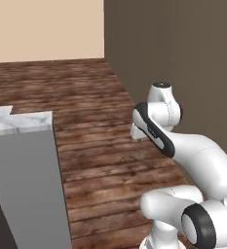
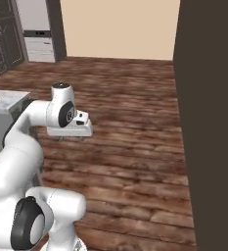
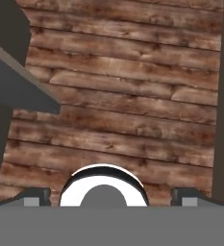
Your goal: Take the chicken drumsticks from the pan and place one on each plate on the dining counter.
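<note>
Gripper (image 3: 111, 197) spread wide, empty, over knotty plank floor (image 3: 123, 96).
Veined marble dining counter (image 1: 22, 121), flat grey base, at left.

The white arm (image 1: 198, 155) is folded up tight over its base, elbow bent back and forearm reaching forward at mid height. The hand points straight down toward the floor, carrying nothing. The gripper (image 3: 111, 197) has its two dark fingertips (image 3: 35, 197) spread wide apart, with only air between them.
</note>
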Robot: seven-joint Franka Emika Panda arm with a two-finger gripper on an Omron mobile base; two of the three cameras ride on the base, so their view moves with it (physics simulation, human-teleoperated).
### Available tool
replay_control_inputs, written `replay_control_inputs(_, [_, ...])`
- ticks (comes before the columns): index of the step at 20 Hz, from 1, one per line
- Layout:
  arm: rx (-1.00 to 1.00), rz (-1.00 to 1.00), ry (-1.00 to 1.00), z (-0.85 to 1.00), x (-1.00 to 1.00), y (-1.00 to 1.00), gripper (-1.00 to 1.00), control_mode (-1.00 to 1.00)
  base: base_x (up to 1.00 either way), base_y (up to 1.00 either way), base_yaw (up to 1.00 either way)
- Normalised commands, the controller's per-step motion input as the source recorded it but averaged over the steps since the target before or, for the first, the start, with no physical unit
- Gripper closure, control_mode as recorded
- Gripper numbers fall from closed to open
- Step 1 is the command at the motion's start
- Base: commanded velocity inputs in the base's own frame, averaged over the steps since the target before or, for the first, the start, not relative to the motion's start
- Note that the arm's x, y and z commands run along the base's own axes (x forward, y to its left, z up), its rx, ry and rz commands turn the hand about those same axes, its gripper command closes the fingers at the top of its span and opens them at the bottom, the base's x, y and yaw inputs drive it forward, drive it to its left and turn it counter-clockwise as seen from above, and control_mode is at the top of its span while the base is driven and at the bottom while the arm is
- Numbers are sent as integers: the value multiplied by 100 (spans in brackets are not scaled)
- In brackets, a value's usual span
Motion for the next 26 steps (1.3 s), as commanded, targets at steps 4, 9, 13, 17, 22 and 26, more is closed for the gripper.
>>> replay_control_inputs(4, [0, 0, 0, 0, 0, 0, -100, 100, 100, 0, 0])
replay_control_inputs(9, [0, 0, 0, 0, 0, 0, -100, 100, 100, 0, 0])
replay_control_inputs(13, [0, 0, 0, 0, 0, 0, -100, 100, 100, 3, 1])
replay_control_inputs(17, [0, 0, 0, 0, 0, 0, -100, 100, 100, 10, 6])
replay_control_inputs(22, [0, 0, 0, 0, 0, 0, -100, 100, 100, 8, 25])
replay_control_inputs(26, [0, 0, 0, 0, 0, 0, -100, 100, 100, 5, 37])
